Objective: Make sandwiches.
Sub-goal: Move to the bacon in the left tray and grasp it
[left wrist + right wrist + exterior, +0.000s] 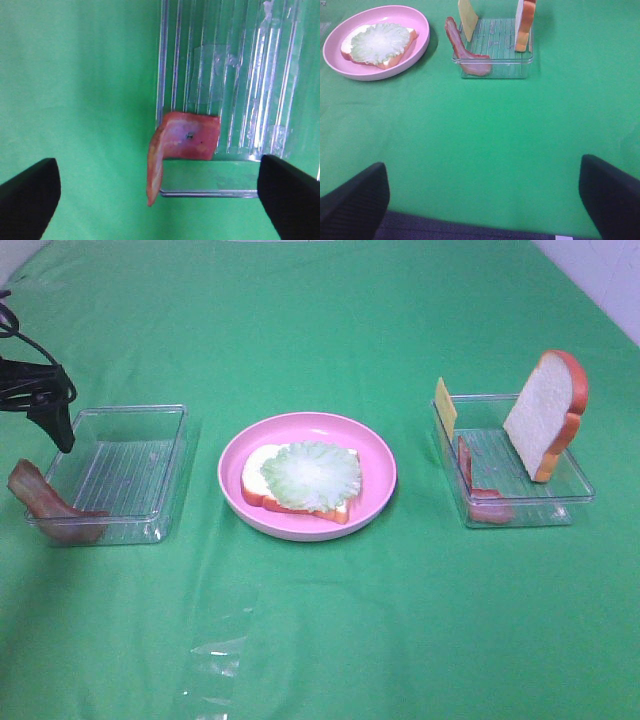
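Note:
A white bread slice with orange-brown crust (262, 490), topped with a pale green lettuce leaf (312, 475), lies on the round pink plate (380, 465). A reddish-brown bacon strip (45, 502) hangs bent over the front left corner of the left clear tray (130, 475). My left gripper (55, 410) is open above it, and in the left wrist view the bacon (187, 136) lies between and beyond the gripper's (159, 175) fingers, untouched. The right tray (560, 480) holds an upright bread slice (548, 412), a yellow cheese square (445, 405) and another bacon strip (478, 490). My right gripper (482, 172) is open, well short of that tray (492, 62).
A green cloth (320, 620) covers the whole table. A clear scrap of plastic film (215, 655) lies on it near the front. The pink plate also shows in the right wrist view (417, 42), beside the right tray.

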Action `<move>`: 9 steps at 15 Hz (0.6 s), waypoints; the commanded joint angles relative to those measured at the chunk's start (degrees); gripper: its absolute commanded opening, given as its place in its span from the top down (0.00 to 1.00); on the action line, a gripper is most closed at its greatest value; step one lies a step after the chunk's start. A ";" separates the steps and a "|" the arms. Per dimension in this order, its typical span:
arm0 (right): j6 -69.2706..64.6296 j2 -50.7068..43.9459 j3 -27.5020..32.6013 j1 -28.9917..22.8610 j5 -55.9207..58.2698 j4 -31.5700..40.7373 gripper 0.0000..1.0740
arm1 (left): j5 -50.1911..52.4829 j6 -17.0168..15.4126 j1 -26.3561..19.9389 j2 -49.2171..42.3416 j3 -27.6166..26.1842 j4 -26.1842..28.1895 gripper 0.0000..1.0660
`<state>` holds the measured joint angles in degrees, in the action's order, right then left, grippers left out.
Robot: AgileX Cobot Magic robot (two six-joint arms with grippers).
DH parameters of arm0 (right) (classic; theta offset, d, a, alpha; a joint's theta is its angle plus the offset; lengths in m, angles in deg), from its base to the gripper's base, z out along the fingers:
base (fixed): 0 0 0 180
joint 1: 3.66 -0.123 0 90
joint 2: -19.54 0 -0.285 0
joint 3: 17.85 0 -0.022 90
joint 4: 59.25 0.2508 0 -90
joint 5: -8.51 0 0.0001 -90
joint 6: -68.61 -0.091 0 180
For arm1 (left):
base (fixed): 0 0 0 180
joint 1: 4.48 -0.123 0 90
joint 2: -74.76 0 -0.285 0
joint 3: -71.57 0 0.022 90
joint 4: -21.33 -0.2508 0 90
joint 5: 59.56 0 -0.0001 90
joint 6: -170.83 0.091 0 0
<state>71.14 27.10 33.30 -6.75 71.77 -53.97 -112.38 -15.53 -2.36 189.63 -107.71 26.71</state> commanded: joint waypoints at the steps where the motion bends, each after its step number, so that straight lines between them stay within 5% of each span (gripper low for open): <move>1: 0.06 -1.38 0.23 0.34 -0.40 0.11 0.08 | 0.80 -0.29 0.00 0.86 0.52 1.15 0.06; 9: 0.06 -1.38 0.23 0.34 -0.40 0.11 0.08 | 0.46 0.17 0.00 6.93 0.52 1.95 0.07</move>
<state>71.14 27.10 33.30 -6.75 71.77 -53.97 -111.92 -15.53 -2.36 196.28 -107.48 28.03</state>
